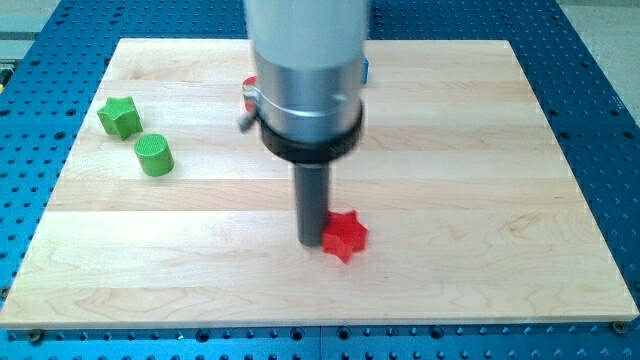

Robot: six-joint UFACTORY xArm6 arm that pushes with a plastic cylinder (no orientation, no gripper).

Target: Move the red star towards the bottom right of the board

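Observation:
The red star (345, 236) lies on the wooden board (480, 200), a little below the middle of the view. My tip (312, 241) rests on the board right against the star's left side, touching it or nearly so. The dark rod rises from there into the arm's wide grey and black body (305, 80), which hides the board's top middle.
A green star (118, 116) and a green cylinder (154, 155) lie at the view's left. A red block (247, 94) and a blue block (365, 70) peek out from behind the arm's body at the top middle; their shapes are hidden. A blue perforated table surrounds the board.

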